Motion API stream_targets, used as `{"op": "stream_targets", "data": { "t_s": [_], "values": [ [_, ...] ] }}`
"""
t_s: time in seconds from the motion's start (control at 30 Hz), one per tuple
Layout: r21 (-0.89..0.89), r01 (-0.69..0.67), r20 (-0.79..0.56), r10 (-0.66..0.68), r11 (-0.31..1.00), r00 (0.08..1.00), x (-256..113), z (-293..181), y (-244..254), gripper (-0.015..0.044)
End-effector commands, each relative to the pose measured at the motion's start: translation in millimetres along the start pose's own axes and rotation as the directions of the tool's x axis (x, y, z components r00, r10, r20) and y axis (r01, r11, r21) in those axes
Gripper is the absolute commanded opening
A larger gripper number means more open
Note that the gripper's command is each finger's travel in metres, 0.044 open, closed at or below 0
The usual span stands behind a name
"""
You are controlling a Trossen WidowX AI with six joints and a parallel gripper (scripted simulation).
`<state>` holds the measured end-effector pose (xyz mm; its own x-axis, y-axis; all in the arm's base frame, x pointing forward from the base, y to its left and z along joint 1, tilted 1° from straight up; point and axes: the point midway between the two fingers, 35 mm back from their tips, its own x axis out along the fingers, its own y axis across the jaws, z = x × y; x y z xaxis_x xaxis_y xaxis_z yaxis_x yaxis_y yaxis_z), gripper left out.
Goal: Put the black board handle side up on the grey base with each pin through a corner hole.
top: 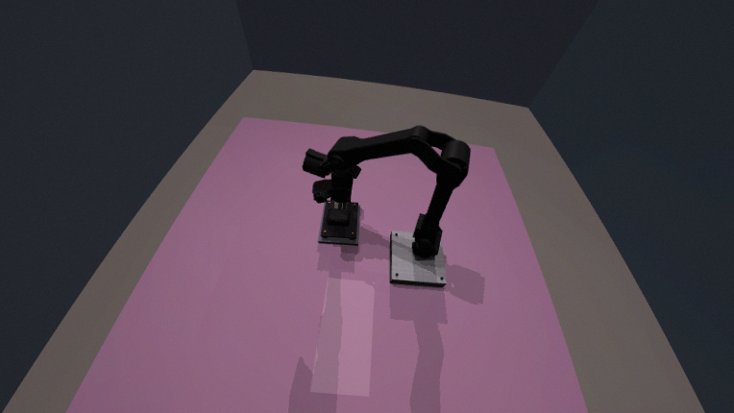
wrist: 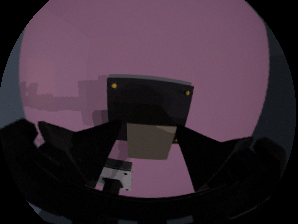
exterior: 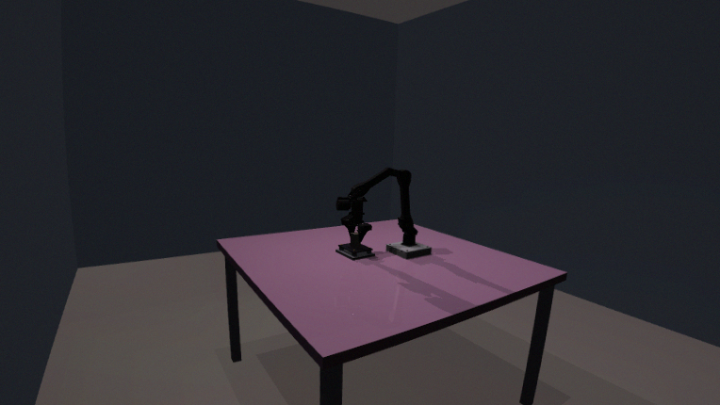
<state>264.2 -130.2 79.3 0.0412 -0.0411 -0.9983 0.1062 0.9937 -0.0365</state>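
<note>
- The black, jointed robot arm (top: 387, 143) (exterior: 404, 201) is bent in a high arch near the middle of the frame.
- Its black parallel-jaw gripper (top: 339, 204) (exterior: 357, 236) (wrist: 148, 125) points downward and is open.
- In wrist view, two dark fingers stand apart, at lower left and lower right.

Arm (top: 389, 141) (exterior: 372, 180): near-black all over, slim links, rounded drum-shaped joints, fatter cylinder at the elbow. Two dark links side by side near the elbow, gap between. Foot plate (top: 403, 269) (exterior: 395, 250): pale grey, square, thick, dark screws or holes at the visible corners. Blocky dark housing sticks out by the wrist. End effector (top: 339, 211) (exterior: 355, 238) (wrist: 148, 125): black too, broad angular fingers tapering toward the tips. Too dark to make out cables or markings.
</note>
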Motion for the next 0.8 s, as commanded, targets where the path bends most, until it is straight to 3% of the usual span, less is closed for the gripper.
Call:
{"op": "stream_targets", "data": {
  "t_s": [0.0,0.4,0.53,0.77],
  "values": [
    [0.000,0.001,0.001,-0.001,1.000,1.000,-3,0,0,0.0440],
    [0.000,0.000,0.000,0.000,1.000,1.000,-43,1,0,0.0440],
    [-0.002,0.000,-0.002,0.000,1.000,1.000,-82,-3,1,0.0440],
    [-0.002,0.000,-0.002,0.000,1.000,1.000,-85,-3,1,0.0440]
  ]
}}
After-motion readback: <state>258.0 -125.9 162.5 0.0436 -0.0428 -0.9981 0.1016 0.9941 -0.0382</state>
